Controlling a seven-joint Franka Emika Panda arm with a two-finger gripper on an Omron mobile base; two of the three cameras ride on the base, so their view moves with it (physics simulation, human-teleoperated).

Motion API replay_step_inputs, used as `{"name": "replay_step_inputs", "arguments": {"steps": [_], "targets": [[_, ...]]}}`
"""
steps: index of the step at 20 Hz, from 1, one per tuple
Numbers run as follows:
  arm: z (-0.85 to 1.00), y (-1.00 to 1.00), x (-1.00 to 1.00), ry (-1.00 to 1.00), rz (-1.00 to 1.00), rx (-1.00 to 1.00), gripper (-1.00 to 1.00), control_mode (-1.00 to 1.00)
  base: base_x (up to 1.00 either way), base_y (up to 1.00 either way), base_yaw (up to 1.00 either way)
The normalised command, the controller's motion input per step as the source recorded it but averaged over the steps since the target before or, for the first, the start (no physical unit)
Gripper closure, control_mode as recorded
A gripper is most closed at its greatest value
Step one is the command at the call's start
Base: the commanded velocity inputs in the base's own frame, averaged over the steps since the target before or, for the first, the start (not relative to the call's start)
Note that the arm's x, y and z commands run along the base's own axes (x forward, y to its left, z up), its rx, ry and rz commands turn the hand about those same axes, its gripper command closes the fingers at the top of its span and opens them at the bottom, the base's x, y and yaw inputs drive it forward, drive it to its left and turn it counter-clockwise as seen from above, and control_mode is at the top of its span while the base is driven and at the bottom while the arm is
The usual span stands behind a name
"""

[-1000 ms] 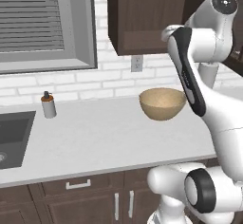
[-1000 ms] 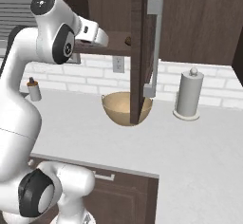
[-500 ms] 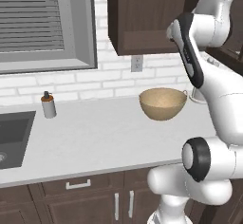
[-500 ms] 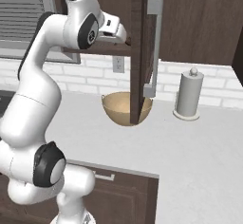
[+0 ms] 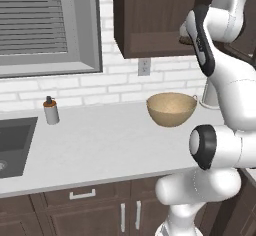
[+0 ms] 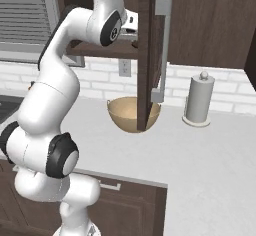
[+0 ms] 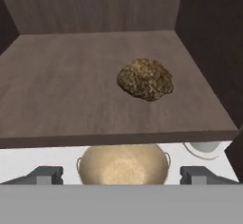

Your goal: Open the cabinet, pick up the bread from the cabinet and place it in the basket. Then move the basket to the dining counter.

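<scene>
The dark brown cabinet point(image 6: 145, 40) stands with its door swung open, edge-on, its silver handle point(image 6: 163, 45) facing me. On its lowest shelf point(image 7: 71, 90) lies the bread point(image 7: 144, 79), a lumpy dark-brown roll, right of centre. My gripper point(image 7: 122, 175) hovers at the shelf's front edge, open wide, nothing between its fingertips point(image 7: 45, 174), and the bread is some way ahead. The hand point(image 6: 131, 30) sits just left of the open door. The tan basket point(image 5: 171, 109) rests on the white counter directly below, also seen as the basket point(image 7: 123, 163) under the shelf. The dining counter is out of view.
A paper towel holder point(image 6: 197, 100) stands on the counter right of the basket. A soap dispenser point(image 5: 51, 111) and the sink point(image 5: 12, 140) are far left under the window. The open door's edge hangs just in front of the basket point(image 6: 132, 115).
The jaws went from nearly shut to wide open. The arm swung upward and its hand moved in front of the open cabinet shelf. Door and basket stayed put.
</scene>
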Motion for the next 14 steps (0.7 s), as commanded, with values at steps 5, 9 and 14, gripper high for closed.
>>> {"name": "replay_step_inputs", "arguments": {"steps": [5,9,14], "targets": [[-0.04,0.00,0.55,0.00,0.00,-0.05,-1.00,-1.00,0.00,0.00,0.00],[-0.13,0.00,0.51,0.00,0.00,-0.07,-1.00,-1.00,0.00,0.00,0.00],[-0.09,-0.06,0.37,0.06,0.00,-0.04,-1.00,-1.00,0.00,0.00,0.00]]}}
